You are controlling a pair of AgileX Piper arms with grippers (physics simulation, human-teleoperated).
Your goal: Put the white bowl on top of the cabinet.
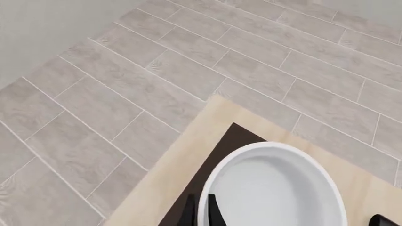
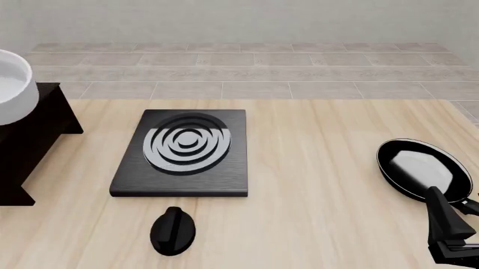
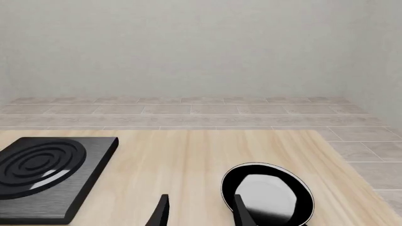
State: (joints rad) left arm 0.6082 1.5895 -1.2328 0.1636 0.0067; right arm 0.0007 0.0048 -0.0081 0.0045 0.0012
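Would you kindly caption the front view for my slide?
White bowl over the dark cabinet at far left; stove plate centre, frying pan right, right gripper idle.

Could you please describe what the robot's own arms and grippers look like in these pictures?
Little of them shows. In the front view the right gripper and its wrist are matte black and angular, with blocky stepped parts; no cables or markings are visible. The right wrist view shows two thin, black, blade-like fingers. The left gripper appears only as similar black fingertips at the picture's edge. The left arm itself is out of view.
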